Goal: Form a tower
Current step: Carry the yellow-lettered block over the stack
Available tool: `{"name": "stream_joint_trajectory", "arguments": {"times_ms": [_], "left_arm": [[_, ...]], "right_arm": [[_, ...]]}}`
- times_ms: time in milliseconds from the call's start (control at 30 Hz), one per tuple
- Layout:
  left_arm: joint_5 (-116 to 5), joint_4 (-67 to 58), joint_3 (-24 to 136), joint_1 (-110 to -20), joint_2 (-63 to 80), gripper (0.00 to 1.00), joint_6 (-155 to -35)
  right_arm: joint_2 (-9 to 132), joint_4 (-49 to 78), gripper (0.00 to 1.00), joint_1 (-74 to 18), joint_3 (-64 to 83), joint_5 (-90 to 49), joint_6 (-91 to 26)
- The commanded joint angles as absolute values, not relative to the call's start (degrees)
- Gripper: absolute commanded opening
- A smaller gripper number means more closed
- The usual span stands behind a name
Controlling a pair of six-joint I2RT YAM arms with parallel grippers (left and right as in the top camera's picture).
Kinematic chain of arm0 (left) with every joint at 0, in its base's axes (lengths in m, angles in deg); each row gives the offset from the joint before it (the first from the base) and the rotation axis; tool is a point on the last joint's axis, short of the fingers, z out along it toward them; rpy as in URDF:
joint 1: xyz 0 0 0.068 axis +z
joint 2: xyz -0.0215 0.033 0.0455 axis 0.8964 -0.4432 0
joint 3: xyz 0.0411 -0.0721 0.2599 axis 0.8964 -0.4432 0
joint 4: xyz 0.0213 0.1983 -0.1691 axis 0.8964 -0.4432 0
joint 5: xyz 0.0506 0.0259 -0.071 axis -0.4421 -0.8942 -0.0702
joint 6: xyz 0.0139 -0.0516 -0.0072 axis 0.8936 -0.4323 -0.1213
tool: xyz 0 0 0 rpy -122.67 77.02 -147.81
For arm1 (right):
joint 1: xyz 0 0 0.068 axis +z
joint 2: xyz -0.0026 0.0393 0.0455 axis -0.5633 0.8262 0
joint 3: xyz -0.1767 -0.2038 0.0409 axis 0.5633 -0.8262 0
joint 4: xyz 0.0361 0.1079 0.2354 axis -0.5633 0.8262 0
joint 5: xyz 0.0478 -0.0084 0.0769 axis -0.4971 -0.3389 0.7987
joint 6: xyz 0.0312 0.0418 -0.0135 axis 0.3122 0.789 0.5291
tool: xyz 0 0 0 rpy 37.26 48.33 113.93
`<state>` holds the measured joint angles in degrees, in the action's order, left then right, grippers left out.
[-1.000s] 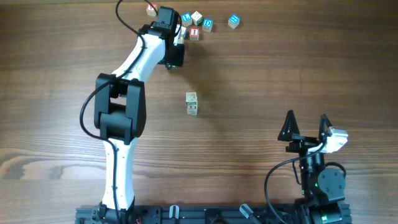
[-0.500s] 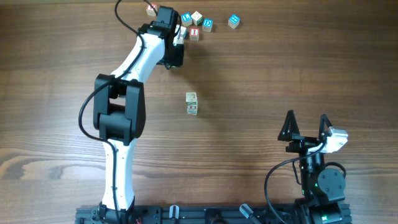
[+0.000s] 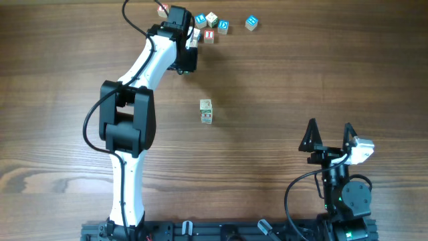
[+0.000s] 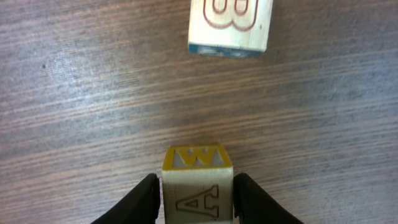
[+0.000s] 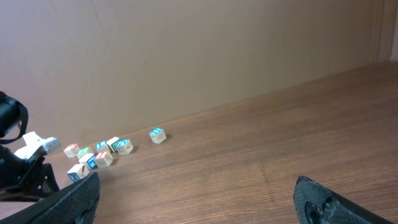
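The tower (image 3: pixel 206 111) is a short stack of pale letter cubes with green and red marks, standing alone mid-table. My left gripper (image 3: pixel 193 37) is stretched to the far edge among the loose cubes. In the left wrist view this gripper (image 4: pixel 197 200) is shut on a letter cube (image 4: pixel 198 183) with a yellow top and an "A" on its face, both fingers (image 4: pixel 138 200) pressed to its sides. A cube marked "B" (image 4: pixel 230 23) lies just beyond it. My right gripper (image 3: pixel 329 140) stands open and empty near the front right.
Loose letter cubes lie at the far edge: a cluster (image 3: pixel 212 25), one blue-marked cube (image 3: pixel 251 23) to its right, and one (image 3: pixel 162 9) to the left of the arm. The right wrist view shows the same cluster (image 5: pixel 99 152) far off.
The left gripper's fingers have closed in on the "A" cube; the left arm has barely shifted. The tower and the right arm have not moved.
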<state>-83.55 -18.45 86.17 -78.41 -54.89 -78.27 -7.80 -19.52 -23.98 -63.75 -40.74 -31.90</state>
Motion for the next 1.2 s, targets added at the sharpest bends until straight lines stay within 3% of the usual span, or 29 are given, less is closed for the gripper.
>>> {"name": "stream_joint_trajectory", "arguments": {"times_ms": [0,333,600,867,1167], "left_arm": [[-82.8,-19.0,85.8,-78.4,-52.7,0.36,-78.4],[-82.8,-21.0,85.9,-78.4,-44.2,0.31,-79.2],[-82.4,-30.7,85.9,-82.5,-24.1,0.27,-94.9],[-82.2,-49.8,85.8,-93.8,-24.4,0.34,-97.4],[-82.4,-49.3,79.0,-95.8,-24.4,0.33,-101.2]], "right_arm": [[-8.1,-19.8,1.00,-24.2,-63.8,-41.5,-32.9],[-8.1,-19.8,1.00,-24.2,-63.8,-41.5,-32.9],[-8.1,-19.8,1.00,-24.2,-63.8,-41.5,-32.9],[-8.1,-19.8,1.00,-24.2,-63.8,-41.5,-32.9],[-8.1,-19.8,1.00,-24.2,-63.8,-41.5,-32.9]]}}
